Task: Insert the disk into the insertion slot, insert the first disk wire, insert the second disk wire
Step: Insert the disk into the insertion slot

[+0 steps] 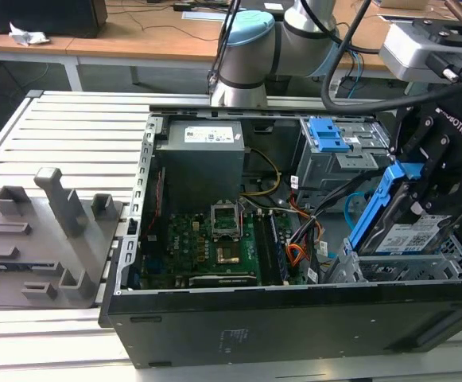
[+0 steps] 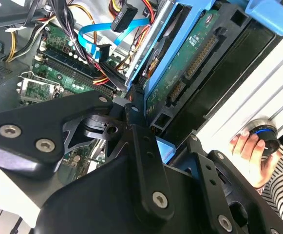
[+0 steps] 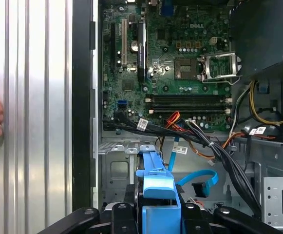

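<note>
one gripper (image 1: 416,200) clamped on the disk (image 1: 412,233), which tilts steeply just above the insertion slot (image 1: 390,269); the second disk wire (image 3: 199,178) loops loose nearby.

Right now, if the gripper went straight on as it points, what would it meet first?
Probably the insertion slot, the low grey cage under the disk that the gripper holds; depth is unclear.
</note>
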Tool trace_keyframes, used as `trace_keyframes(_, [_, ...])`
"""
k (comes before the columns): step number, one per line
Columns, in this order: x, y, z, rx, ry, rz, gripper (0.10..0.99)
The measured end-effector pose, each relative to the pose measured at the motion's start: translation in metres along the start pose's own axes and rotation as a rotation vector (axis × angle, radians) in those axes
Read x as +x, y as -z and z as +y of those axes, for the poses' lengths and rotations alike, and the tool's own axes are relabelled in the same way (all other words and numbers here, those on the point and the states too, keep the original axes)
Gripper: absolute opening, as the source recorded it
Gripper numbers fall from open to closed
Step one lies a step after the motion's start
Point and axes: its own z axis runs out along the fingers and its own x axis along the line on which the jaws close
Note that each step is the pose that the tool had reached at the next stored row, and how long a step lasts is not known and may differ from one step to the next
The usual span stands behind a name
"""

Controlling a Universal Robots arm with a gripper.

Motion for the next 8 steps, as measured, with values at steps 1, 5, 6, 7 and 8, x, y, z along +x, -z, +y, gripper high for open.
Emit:
trace_keyframes(1, [0.0000,0.0000,0.0000,0.000,0.000,0.0002,0.365])
trace_keyframes(5, [0.0000,-0.0002,0.0000,0.000,0.000,0.0000,0.365])
trace_keyframes(6, [0.0000,-0.0002,0.0000,0.000,0.000,0.0000,0.365])
trace_keyframes(7, [0.0000,-0.0003,0.0000,0.000,0.000,0.0000,0.365])
trace_keyframes(8, [0.0000,-0.0003,0.0000,0.000,0.000,-0.0001,0.365])
